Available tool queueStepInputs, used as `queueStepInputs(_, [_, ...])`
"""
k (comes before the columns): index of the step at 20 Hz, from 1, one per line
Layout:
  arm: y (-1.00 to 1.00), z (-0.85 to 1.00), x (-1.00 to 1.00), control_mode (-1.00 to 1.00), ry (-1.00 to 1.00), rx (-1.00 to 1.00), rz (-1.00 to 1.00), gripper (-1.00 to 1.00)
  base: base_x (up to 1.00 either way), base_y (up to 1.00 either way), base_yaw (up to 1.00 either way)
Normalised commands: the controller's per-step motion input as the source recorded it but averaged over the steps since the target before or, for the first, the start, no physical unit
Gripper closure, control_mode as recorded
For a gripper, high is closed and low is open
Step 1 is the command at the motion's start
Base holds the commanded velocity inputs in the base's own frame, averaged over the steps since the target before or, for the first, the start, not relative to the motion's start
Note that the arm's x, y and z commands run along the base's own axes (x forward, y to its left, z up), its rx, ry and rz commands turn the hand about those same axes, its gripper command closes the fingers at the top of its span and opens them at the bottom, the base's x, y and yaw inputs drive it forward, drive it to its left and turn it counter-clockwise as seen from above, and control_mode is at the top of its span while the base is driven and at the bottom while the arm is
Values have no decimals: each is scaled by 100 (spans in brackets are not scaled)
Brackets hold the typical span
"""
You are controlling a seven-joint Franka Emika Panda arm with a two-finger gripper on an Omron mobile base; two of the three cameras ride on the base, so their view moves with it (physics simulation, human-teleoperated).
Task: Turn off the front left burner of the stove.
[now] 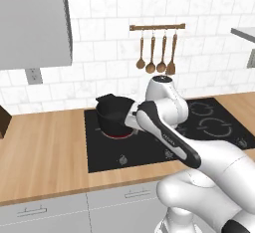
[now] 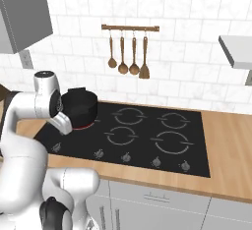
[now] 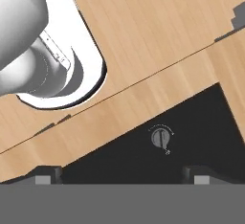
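The stove (image 1: 104,152) is a glossy black glass cooktop set into the wooden counter. A black pot (image 1: 113,111) stands on its left side. Under the pot's rim glows the red of the front left burner (image 1: 119,134), again visible in the right base view (image 2: 84,125) below the pot (image 2: 78,103). In the hand view my gripper (image 3: 122,175) is open, its dark fingertips (image 3: 48,174) wide apart with nothing between them. It looks down on the stove's corner (image 3: 191,132), where a small round knob (image 3: 161,137) lies ahead between the fingers, untouched.
A row of small knobs (image 2: 126,157) runs along the stove's front edge. Light wooden countertop (image 1: 45,152) surrounds the glass. Wooden utensils hang from a rail (image 2: 129,52) on the tiled wall. A grey upper cabinet (image 1: 32,23) hangs at the left, and my own arm covers the middle of the stove.
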Motion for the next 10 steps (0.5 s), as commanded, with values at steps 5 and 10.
queueStepInputs(5, [37,-19,0,-100,3,0,10,-100,0,0,0])
queueStepInputs(10, [38,-17,1,-100,4,0,8,-100,0,0,0])
